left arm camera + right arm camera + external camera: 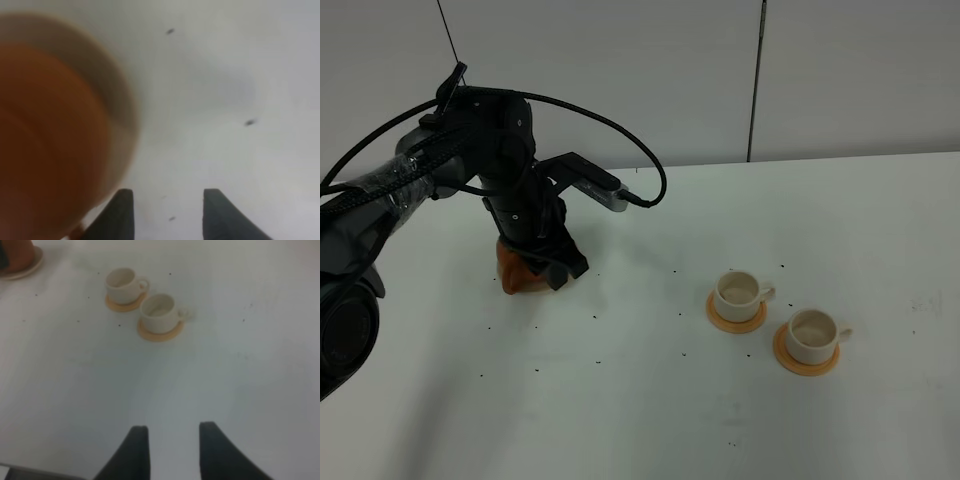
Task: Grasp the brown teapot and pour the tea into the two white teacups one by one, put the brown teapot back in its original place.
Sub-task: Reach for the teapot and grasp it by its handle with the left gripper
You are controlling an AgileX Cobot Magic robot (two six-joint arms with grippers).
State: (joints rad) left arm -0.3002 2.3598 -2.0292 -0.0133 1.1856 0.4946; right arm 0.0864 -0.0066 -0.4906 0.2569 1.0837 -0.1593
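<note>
— Where is the brown teapot (518, 275)?
— On its flat, pale saucer (129, 112), on the left of the smooth white counter (620, 400). It is squat, rounded and terracotta-coloured, mostly hidden under the left arm.
— And the left claw (167, 192)?
— Its dark tapered fingers are spread wide just beside the pot, gripping nothing.
— The right claw (173, 426)?
— Also parted and empty. One white teacup (740, 290) and the other teacup (812, 333) each sit on a round orange coaster (732, 320).

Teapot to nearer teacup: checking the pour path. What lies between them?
Only bare white table with tiny dark specks lies between the brown teapot and the nearer teacup; the exterior high view shows it.
</note>
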